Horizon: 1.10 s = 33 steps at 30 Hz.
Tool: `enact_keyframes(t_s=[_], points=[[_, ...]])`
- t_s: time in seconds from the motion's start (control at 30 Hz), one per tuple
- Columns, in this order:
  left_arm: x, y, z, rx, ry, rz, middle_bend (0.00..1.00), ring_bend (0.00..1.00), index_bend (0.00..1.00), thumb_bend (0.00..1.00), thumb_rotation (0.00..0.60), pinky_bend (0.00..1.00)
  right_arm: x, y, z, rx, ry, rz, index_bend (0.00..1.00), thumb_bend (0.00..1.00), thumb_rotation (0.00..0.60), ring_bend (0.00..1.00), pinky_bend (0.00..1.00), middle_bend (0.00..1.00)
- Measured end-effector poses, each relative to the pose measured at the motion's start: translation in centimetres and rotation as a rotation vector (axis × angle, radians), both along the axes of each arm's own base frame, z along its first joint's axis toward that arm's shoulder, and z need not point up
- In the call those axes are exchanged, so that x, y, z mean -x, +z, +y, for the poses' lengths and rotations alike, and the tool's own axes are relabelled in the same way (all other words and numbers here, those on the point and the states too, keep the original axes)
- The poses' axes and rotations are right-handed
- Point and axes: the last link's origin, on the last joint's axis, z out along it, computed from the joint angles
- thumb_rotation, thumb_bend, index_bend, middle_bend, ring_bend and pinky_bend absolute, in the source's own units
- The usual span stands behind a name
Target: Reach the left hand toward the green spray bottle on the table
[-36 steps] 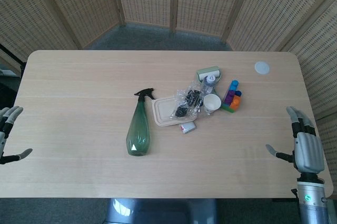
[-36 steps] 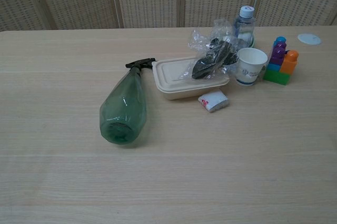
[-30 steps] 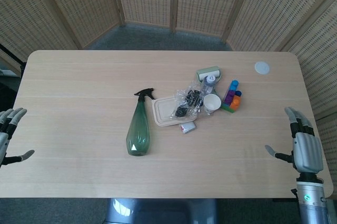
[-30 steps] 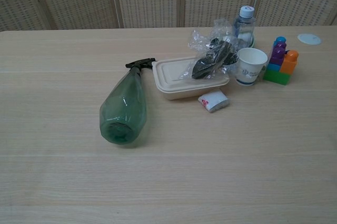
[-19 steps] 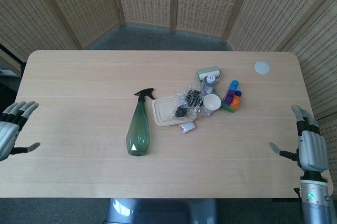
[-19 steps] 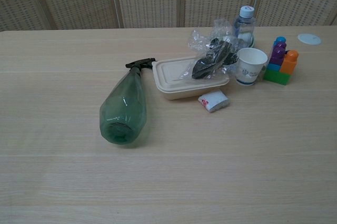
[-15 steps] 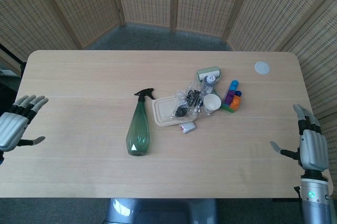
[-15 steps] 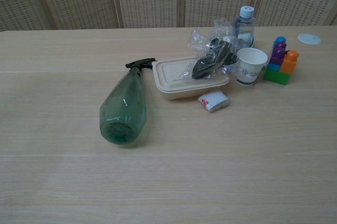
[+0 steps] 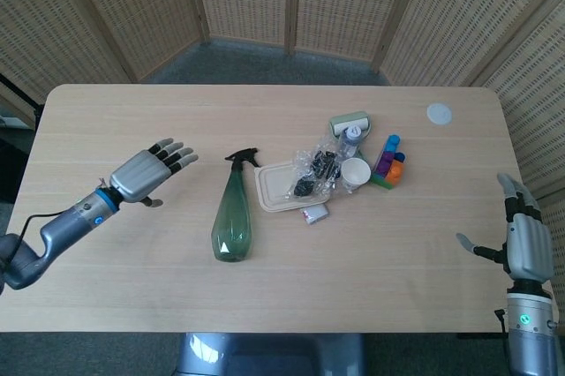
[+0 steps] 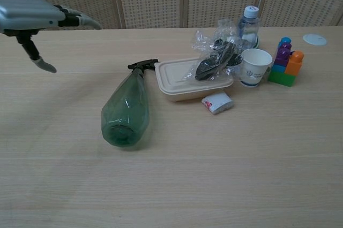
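Observation:
The green spray bottle lies on its side near the table's middle, its black nozzle pointing away from me; the chest view shows its round base facing me. My left hand hovers over the table left of the bottle, fingers spread and empty, fingertips pointing toward the nozzle with a clear gap between. In the chest view the left hand shows at upper left, above the tabletop. My right hand stays open off the table's right edge.
Right of the bottle sit a beige lidded container, a crinkled plastic bag, a paper cup, a water bottle, stacked toy blocks and a small wrapper. A white lid lies far right.
My left hand has swept from the table's left edge in over the table toward the bottle. The right hand drifted slightly outward. The bottle has not moved.

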Motion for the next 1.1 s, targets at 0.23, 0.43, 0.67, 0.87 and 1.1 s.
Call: enact_keyframes(t_s=[0.23,0.43,0.67,0.87,1.1], points=[[-2.9,-3.4,1.9,0.031,-0.028,0.058,0.0,0.0,0.0,0.0,0.6,0.0,0.5,0.5,0.0,-0.001,-0.01,-0.033,0.0,0.0,0.6,0.0,0.0,0.0],[-4.6,-6.3,3.1,0.055,-0.027,0.1,0.0,0.0,0.0,0.0,0.6,0.0,0.6,0.7,-0.1,0.0,-0.009,-0.046,0.0,0.0,0.6,0.0,0.0,0.0],[-5.6,-9.1,4.0,0.067,-0.043,0.156,0.0,0.0,0.0,0.0,0.6,0.0,0.9,1.0,-0.3,0.006,-0.018,-0.056,0.0,0.0,0.6,0.0,0.0,0.0],[-6.3,-11.6,4.3,0.085,-0.058,0.191,0.0,0.0,0.0,0.0,0.6,0.0,1.1,1.0,-0.4,0.007,-0.02,-0.056,0.0,0.0,0.6,0.0,0.0,0.0],[-7.0,-13.8,4.4,0.1,-0.065,0.206,0.0,0.0,0.0,0.0,0.6,0.0,1.2,1.0,-0.4,0.005,-0.024,-0.059,0.0,0.0,0.6,0.0,0.0,0.0]])
